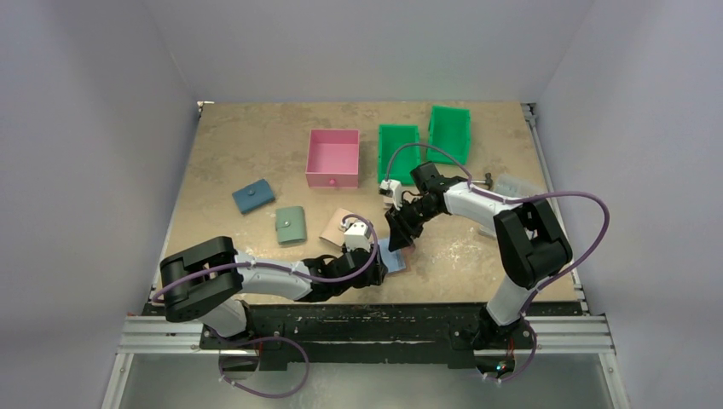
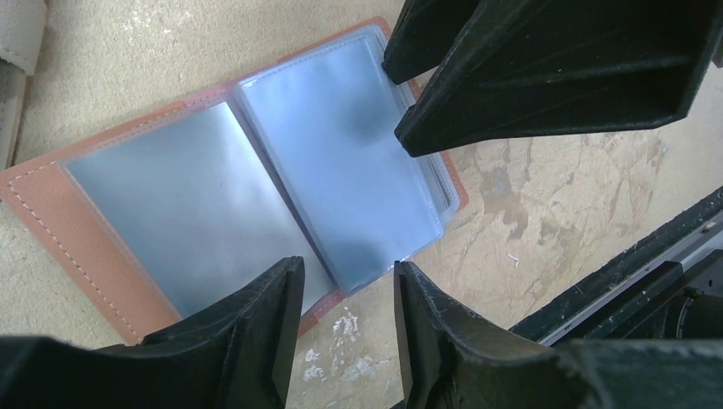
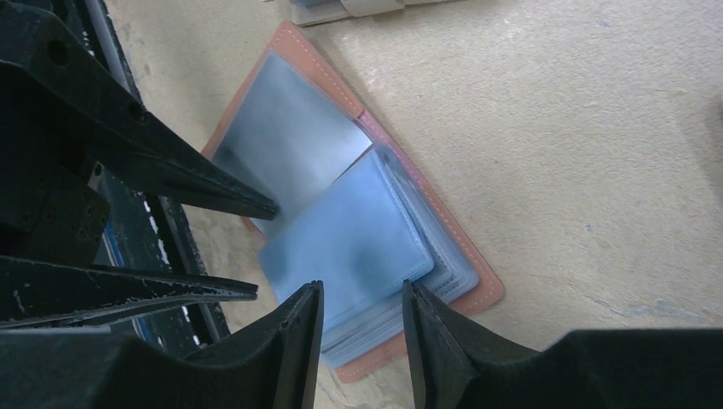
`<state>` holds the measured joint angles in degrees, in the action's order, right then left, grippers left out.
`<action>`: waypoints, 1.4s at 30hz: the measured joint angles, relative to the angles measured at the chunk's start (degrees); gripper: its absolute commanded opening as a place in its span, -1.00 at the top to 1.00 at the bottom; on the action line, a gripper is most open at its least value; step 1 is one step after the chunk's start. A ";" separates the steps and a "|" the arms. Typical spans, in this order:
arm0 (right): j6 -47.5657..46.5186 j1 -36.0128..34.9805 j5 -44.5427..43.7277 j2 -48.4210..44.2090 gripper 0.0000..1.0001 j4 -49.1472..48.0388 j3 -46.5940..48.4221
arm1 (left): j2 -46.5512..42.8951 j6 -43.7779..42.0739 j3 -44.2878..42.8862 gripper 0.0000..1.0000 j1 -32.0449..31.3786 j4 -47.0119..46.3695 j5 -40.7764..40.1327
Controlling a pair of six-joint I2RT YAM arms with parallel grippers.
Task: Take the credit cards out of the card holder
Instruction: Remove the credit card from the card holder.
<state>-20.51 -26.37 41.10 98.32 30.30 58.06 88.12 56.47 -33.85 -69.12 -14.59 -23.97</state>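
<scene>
The card holder (image 1: 395, 257) lies opened flat near the table's front edge, terracotta leather (image 2: 60, 213) outside with cloudy light blue plastic sleeves (image 3: 349, 239) inside. The credit cards are hidden; I see only the sleeves. In the left wrist view the holder (image 2: 281, 170) spreads ahead of my left gripper (image 2: 345, 285), which is open just above its near edge with nothing between the fingers. My right gripper (image 3: 362, 294) is open over the stacked sleeves on the holder's other half (image 3: 477, 281), gripping nothing. Both grippers (image 1: 375, 249) (image 1: 401, 232) hover close together over the holder.
A pink box (image 1: 332, 158) and two green bins (image 1: 398, 152) (image 1: 449, 132) stand at the back. A blue wallet (image 1: 253, 198), a sage green wallet (image 1: 291, 225) and a beige wallet (image 1: 338, 227) lie to the left. The black front rail (image 2: 614, 281) runs close by.
</scene>
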 measured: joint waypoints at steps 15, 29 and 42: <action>-0.13 -0.26 5.68 1.92 0.10 1.57 0.13 | 0.00 0.11 0.02 -0.49 0.11 -1.33 1.07; -3.58 -0.83 16.33 3.52 0.09 5.66 1.49 | 0.07 1.86 -0.07 0.13 0.44 0.39 -0.04; -2.64 -0.96 7.21 -2.73 0.06 2.89 2.08 | -1.29 4.98 -0.04 0.18 0.63 6.12 -4.37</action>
<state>-23.16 -27.33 48.31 95.59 33.19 60.14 86.83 61.45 -33.89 -68.49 -8.47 -28.34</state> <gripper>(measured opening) 0.469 0.399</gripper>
